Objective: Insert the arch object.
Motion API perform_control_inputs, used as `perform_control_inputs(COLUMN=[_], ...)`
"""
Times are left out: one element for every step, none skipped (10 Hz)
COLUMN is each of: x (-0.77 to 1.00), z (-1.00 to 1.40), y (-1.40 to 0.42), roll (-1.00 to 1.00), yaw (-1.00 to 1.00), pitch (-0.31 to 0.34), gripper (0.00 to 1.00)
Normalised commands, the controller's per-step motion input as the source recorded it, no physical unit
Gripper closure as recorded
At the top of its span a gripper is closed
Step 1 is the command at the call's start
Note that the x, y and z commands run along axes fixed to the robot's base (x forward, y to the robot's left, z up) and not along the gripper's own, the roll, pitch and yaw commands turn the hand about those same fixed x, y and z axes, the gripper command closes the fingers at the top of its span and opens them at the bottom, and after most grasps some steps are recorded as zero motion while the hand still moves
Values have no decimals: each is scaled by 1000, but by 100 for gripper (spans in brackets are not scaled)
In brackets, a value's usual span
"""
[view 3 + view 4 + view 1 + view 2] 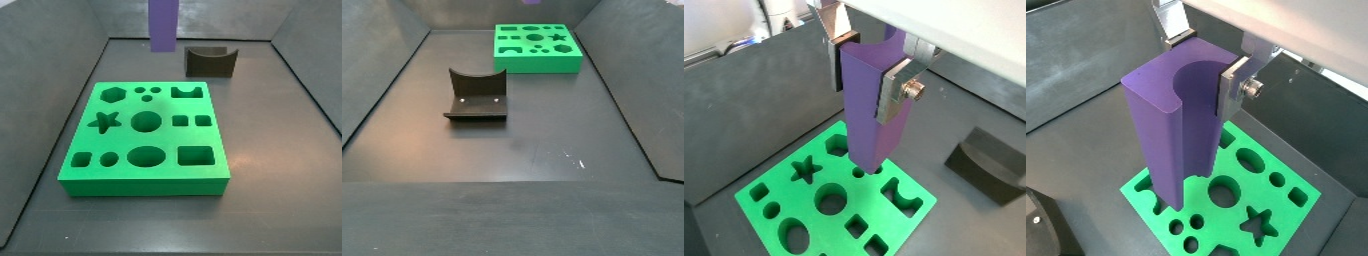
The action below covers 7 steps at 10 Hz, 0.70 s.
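Note:
My gripper [867, 70] is shut on the arch object [871, 110], a tall purple prism, and holds it upright near its upper end. Both wrist views show this; the gripper [1207, 60] pinches the prism [1173, 130] between its two silver fingers. A half-round cut shows in the prism's upper end. The prism hangs in the air above the green board [778, 205] with several shaped holes. In a side view only the prism's lower part [162, 25] shows, above the board's [140, 172] far edge; the gripper is out of frame there. The board's arch-shaped hole [187, 92] is empty.
The dark fixture [210, 61] with a curved notch stands on the floor behind the board; it also shows in a side view [476, 96] and a wrist view [989, 165]. Grey walls [54, 60] enclose the dark floor [516, 150]. The green board [537, 48] lies in front of the fixture.

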Motion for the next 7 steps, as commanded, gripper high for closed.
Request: perform_control_inputs(x=[0,123,183,226,283,354,383], z=[-289,-194,-217,-231,-337,-414,-457], y=[0,0,0,0,0,29,51], roll=[-120,-214,-250,-283,-219,-189,-180], yaw=[-957,-846,-783,-731,-754,-754,-754], pitch=[-114,-107,-100,-109,-10,0,26], gripper=[100,100,100,100,100,100,100])
